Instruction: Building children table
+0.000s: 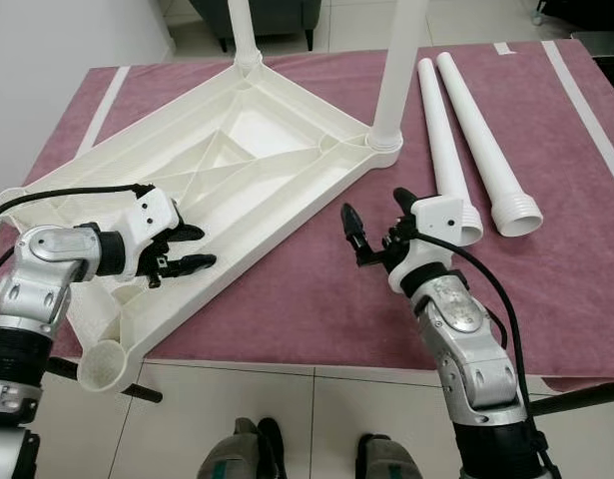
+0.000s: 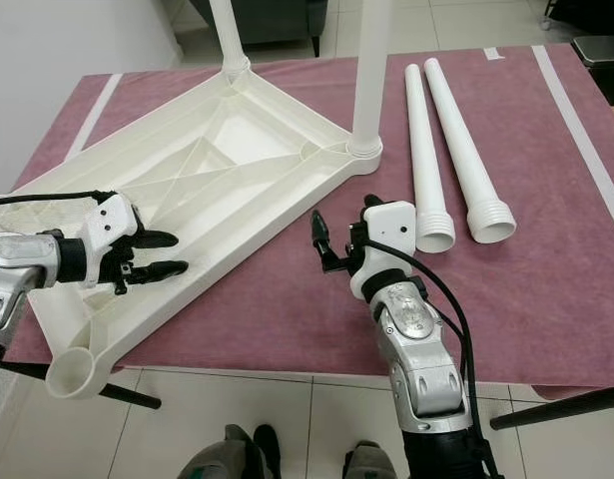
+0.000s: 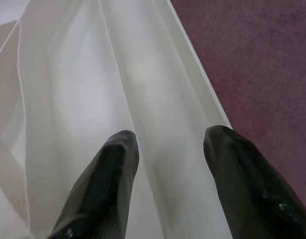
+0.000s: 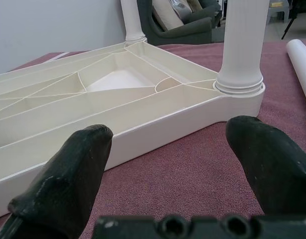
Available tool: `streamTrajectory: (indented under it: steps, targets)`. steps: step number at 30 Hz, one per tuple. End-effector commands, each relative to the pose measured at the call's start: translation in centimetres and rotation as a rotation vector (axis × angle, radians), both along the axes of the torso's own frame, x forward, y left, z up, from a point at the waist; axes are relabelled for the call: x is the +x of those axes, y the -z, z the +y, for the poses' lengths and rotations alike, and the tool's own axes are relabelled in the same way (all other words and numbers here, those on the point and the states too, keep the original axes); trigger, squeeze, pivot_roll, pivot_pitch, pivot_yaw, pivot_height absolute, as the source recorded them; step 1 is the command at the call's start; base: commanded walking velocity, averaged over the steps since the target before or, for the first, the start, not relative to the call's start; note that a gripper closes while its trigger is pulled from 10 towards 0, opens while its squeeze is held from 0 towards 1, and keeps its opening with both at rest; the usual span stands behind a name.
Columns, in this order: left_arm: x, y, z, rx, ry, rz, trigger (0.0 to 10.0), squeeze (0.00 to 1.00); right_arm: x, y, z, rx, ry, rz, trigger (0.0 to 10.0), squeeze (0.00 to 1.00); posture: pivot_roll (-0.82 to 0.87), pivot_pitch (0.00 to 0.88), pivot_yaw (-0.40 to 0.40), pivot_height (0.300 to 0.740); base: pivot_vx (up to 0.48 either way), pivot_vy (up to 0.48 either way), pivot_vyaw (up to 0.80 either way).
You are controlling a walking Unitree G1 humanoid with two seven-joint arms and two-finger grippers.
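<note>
Right tool (image 1: pixel 374 225): spread, empty; loose legs (image 1: pixel 466 140) just beyond—a careless reach rolls them. Left tool (image 1: pixel 185 247): spread over tabletop (image 1: pixel 237 150) rim.

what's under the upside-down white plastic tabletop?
The white plastic tabletop lies ribs-up on a maroon cloth with pale stripes, which covers the support below. The left pincer hovers open over its near edge. The cloth beneath the tabletop is hidden.

**Both pincers open, arms reaching forward**

The left arm (image 1: pixel 47 264) bends in from the left, its wrist turned inward so the left pincer (image 1: pixel 187 247) points to the right with both black fingers (image 3: pixel 100 189) spread apart. The right arm (image 1: pixel 466 349) stretches straight ahead, and the right pincer (image 1: pixel 378 218) points forward, fingers (image 4: pixel 68 184) wide apart, holding nothing.
</note>
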State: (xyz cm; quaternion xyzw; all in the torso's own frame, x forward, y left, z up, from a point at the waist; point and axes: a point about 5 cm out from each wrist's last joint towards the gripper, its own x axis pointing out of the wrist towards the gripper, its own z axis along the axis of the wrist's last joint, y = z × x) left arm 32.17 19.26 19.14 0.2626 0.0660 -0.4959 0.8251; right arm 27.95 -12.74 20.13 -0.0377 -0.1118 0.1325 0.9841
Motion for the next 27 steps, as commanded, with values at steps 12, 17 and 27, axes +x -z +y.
streamTrajectory:
  steps: [12,17,27]
  targets:
    - [3.1,3.4,1.5,0.074,-0.431,-0.042,6.0,0.00,-0.3,0.2,0.4,0.006,-0.010,0.020,10.0,0.00,-0.07,0.189,0.166,0.740,0.000,0.000,0.00]
    - [3.2,3.8,1.6,0.032,-0.465,0.009,0.0,0.00,-0.4,0.2,0.4,0.009,-0.008,0.022,10.0,0.00,-0.07,0.185,0.167,0.740,0.000,0.000,0.00]
    - [3.7,3.5,0.5,-0.078,-0.454,0.038,0.0,0.00,-0.4,0.2,0.8,0.015,-0.019,0.022,10.0,0.00,-0.07,0.182,0.165,0.740,0.000,0.000,0.00]
